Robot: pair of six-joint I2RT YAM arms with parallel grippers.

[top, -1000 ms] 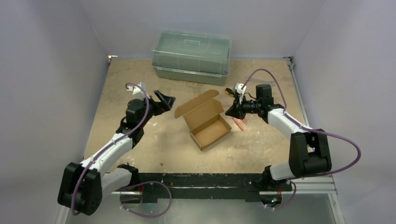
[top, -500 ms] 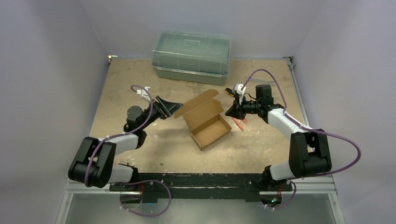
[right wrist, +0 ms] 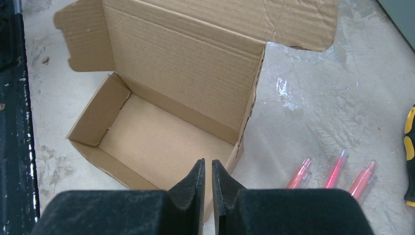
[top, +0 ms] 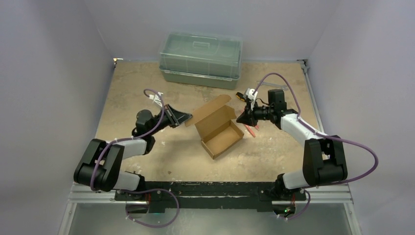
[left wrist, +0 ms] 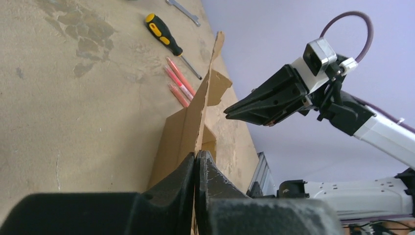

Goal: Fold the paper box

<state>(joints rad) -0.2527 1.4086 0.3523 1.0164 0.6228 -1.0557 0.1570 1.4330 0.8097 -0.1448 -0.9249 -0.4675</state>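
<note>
With left tool (left wrist: 196, 156) clamped on the raised lid of the plain brown cardboard box (top: 220, 131), open in the middle of the surface (top: 128, 89), swing lid over along its crease. Use right tool (right wrist: 207, 170), closed and empty above the box's right wall, to brace against sliding.

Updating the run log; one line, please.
left gripper jaws shut on paper box lid | right gripper jaws shut, empty | box open
</note>
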